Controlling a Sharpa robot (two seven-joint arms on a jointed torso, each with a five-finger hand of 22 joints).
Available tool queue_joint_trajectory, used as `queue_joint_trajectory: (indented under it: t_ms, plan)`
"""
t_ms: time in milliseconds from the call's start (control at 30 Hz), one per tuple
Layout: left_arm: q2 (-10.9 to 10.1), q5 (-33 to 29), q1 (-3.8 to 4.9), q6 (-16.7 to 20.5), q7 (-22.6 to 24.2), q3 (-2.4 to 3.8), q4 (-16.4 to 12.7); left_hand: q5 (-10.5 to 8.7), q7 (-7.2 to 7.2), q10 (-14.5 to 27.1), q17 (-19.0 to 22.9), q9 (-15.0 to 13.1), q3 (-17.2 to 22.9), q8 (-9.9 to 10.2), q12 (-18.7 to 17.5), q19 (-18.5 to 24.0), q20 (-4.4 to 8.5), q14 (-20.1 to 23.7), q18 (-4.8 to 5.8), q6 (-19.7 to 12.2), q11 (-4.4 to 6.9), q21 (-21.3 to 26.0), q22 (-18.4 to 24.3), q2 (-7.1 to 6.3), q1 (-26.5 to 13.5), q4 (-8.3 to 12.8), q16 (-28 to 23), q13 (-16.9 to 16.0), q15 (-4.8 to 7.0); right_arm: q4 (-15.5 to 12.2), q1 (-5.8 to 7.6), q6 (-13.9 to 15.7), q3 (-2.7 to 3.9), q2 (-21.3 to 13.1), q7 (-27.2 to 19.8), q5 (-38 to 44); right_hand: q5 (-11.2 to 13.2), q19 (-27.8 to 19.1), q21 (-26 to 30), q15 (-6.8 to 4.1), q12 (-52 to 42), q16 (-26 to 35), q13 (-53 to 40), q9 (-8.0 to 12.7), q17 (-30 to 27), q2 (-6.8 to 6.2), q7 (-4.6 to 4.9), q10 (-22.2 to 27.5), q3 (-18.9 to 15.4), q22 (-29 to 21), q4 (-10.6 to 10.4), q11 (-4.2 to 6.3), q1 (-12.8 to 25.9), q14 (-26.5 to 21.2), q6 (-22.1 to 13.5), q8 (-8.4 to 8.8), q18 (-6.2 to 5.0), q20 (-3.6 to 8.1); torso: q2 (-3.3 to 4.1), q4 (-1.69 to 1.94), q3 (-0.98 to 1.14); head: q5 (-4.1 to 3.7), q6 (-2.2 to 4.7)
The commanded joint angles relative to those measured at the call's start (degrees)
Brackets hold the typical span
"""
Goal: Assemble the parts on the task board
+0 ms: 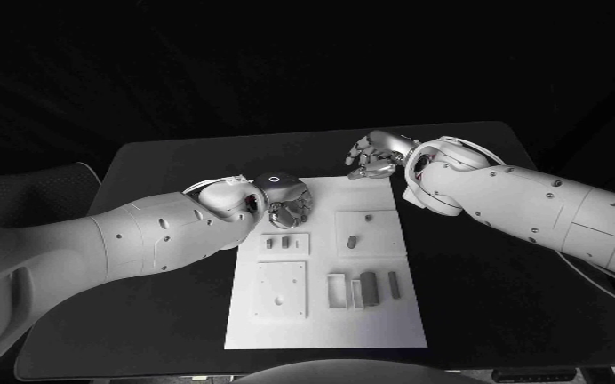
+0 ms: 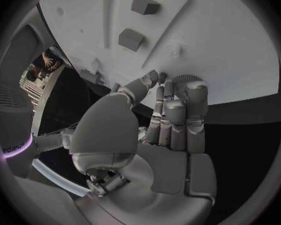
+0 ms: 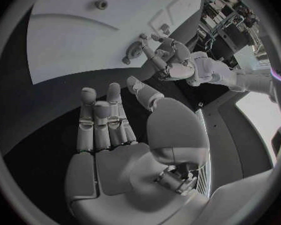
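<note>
The left hand (image 1: pixel 284 199) pinches a small round part (image 2: pixel 185 79) over the task board's (image 1: pixel 385 331) far-left corner; the right hand (image 1: pixel 379 155), fingers loose and empty, hovers beyond its far edge.

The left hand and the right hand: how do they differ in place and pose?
The left hand is over the task board at its far left corner, while the right hand is over the black table just beyond the board's far edge. The left hand's fingers curl together toward the board; the right hand's fingers are apart and looser. Only the right hand seems to hold nothing.
</note>
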State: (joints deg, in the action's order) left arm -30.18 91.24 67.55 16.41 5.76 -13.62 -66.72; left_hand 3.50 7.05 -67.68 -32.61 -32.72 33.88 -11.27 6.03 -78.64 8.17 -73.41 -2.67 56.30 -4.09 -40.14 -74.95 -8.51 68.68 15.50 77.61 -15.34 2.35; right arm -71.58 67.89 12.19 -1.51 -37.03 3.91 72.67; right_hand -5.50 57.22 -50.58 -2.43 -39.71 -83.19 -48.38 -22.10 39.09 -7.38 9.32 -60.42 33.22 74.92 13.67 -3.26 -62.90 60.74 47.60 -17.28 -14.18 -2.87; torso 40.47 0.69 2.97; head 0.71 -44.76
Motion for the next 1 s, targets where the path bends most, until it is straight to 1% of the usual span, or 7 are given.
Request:
queue_joint_trajectory:
  t_ms: [33,567,800,1000]
  plan:
    - [0.03,-0.51,0.0,-0.03,0.89,0.02,-0.24,0.13,-0.03,-0.49,0.07,0.08,0.43,-0.35,0.19,0.35,-0.25,0.31,-8.54,0.33,0.0,0.02,-1.01,0.54,0.2,0.05,-0.2,-0.08,0.07,-0.07,-0.02,-0.87,0.03,0.03,-0.4,-0.05,-0.19,-0.01,0.05,-0.47,-0.08,0.13,0.05,0.09,0.07,0.46,0.35,0.25,0.09,0.84,-0.31,0.03,0.33,-0.06,0.09,0.03,-0.82,0.26,0.01,0.01,0.02,0.04,0.0]
    - [0.1,-0.82,0.0,-2.55,1.05,0.02,-0.33,0.11,-0.01,-0.68,0.15,0.14,0.55,-0.51,0.13,0.51,-0.26,0.36,-8.43,0.56,0.02,0.07,-1.02,0.81,0.1,0.07,-0.32,-0.16,0.09,-0.15,-0.02,-1.05,0.03,-0.02,-0.38,-0.05,-0.19,-0.01,0.05,-0.48,-0.1,0.13,0.05,0.09,0.08,0.48,0.35,0.24,0.08,0.85,-0.3,0.04,0.33,-0.05,0.12,0.0,-0.82,0.27,0.02,-0.04,0.01,0.01,-0.02]
    - [0.06,-1.2,0.0,-3.7,1.61,0.02,-0.57,0.09,0.01,-0.88,0.18,0.17,0.56,-0.6,0.14,0.57,-0.25,0.36,-8.38,0.7,0.03,0.08,-1.03,0.91,-0.01,0.07,-0.36,-0.22,0.1,-0.16,-0.02,-1.1,0.03,-0.02,-0.39,-0.05,-0.19,0.0,0.05,-0.49,-0.11,0.13,0.04,0.09,0.08,0.49,0.34,0.24,0.07,0.85,-0.3,0.04,0.33,-0.04,0.13,-0.01,-0.82,0.27,0.0,0.01,0.0,-0.03,-0.04]
    - [-0.13,-1.57,0.0,-2.77,1.82,0.02,-0.71,0.09,0.02,-0.86,0.19,0.2,0.58,-0.59,0.09,0.59,-0.24,0.36,-8.37,0.66,0.03,0.09,-1.03,0.93,0.0,0.12,-0.37,-0.22,0.1,-0.11,-0.02,-1.14,0.03,-0.05,-0.37,-0.05,-0.19,0.0,0.05,-0.49,-0.12,0.13,0.04,0.09,0.08,0.5,0.34,0.24,0.07,0.85,-0.3,0.05,0.33,-0.04,0.14,-0.02,-0.82,0.27,0.01,0.01,-0.03,0.01,0.0]
